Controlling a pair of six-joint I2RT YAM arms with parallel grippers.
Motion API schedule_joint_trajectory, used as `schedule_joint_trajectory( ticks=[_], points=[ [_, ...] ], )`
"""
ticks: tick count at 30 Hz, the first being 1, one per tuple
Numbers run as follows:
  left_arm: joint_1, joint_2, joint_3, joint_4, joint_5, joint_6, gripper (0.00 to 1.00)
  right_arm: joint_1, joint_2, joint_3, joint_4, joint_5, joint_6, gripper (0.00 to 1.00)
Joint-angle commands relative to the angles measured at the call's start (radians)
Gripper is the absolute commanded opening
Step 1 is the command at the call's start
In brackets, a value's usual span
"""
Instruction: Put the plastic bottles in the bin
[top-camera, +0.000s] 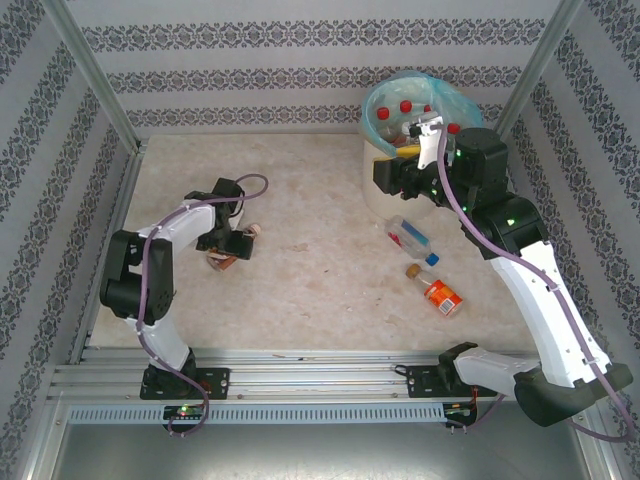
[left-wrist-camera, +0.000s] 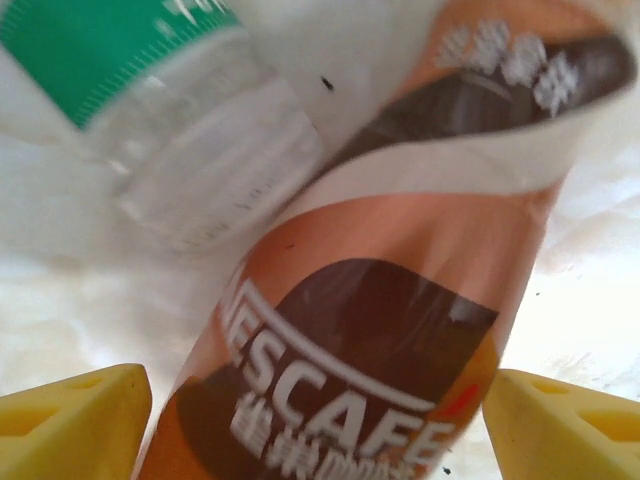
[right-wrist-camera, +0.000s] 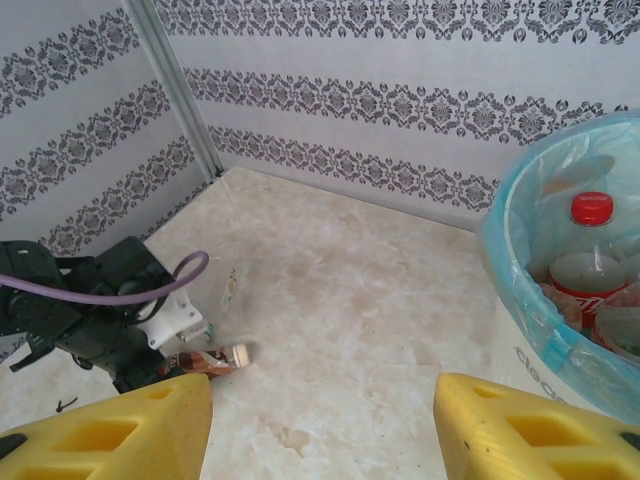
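As the left hand (left-wrist-camera: 315, 400) straddles a coffee bottle (left-wrist-camera: 370, 300), grip unclear, the right hand (right-wrist-camera: 322, 400) hangs released by the bin (right-wrist-camera: 525, 365). Next: clamp firmly, lift.

A pale marbled tabletop (top-camera: 300, 300) is stretching out under everything, and faint brownish smudges (top-camera: 300, 245) are showing near its middle. Wall panels in grey-and-white damask wallpaper (top-camera: 300, 60) are closing it in at the back and on both sides. Two bare aluminium posts (top-camera: 94, 80) (top-camera: 548, 55) are slanting up at the back corners. Ribbed aluminium rails (top-camera: 320, 375) are running along the near edge, with a white slotted strip (top-camera: 300, 412) lying just in front of them. Seen from lower down on the right, the same tabletop (right-wrist-camera: 350, 320) is meeting the wallpaper (right-wrist-camera: 400, 90) beside one post (right-wrist-camera: 178, 90).
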Motion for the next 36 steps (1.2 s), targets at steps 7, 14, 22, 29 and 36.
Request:
schedule_joint_trajectory(
  ticks=[7,14,22,29,36],
  points=[
    [-0.034,0.014,-0.030,-0.054,0.054,0.008,0.72,0.024,-0.051,-0.028,0.023,0.050,0.000,0.61],
    [-0.068,-0.042,-0.031,-0.083,0.097,0.036,0.52,0.052,-0.099,-0.049,0.039,0.091,-0.017,0.60],
    [-0.107,-0.250,-0.026,-0.139,0.180,0.033,0.48,0.087,-0.139,-0.044,0.020,0.145,-0.029,0.60],
    [-0.238,-0.474,0.033,-0.086,0.257,0.046,0.48,0.117,-0.145,-0.053,0.034,0.128,-0.012,0.60],
    [-0.400,-0.494,0.190,0.016,0.260,0.109,0.45,0.127,-0.133,-0.073,0.113,-0.025,-0.024,0.60]
  ],
)
